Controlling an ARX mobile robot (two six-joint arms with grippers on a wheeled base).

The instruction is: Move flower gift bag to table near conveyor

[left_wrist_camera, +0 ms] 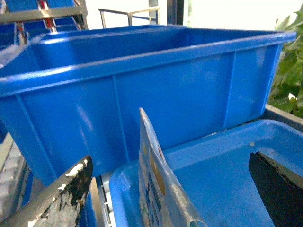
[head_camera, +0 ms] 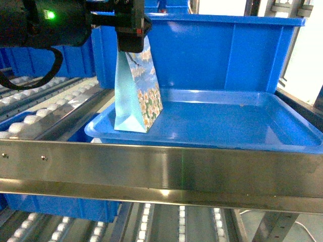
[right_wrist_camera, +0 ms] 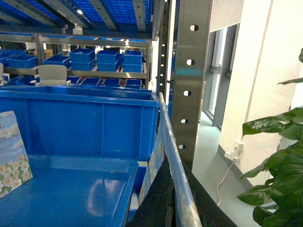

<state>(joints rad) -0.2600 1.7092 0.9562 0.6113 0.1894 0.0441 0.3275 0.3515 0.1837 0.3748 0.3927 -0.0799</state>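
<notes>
Upright pale-blue flower gift bag (head_camera: 136, 96), daisies, perhaps sky print

Steel-framed conveyor (head_camera: 45, 108) rack: lanes of small white roller wheels at left, further roller lanes visible on level beneath. Shiny steel rail (head_camera: 161, 171) crosses front edge. Shallow blue tray (head_camera: 227, 126) sits on rack just behind rail. Deep blue bin (head_camera: 222, 53) stands directly behind tray, touching or nearly so. Flower gift bag (head_camera: 136, 96) upright in tray's left corner, base on tray floor.
</notes>
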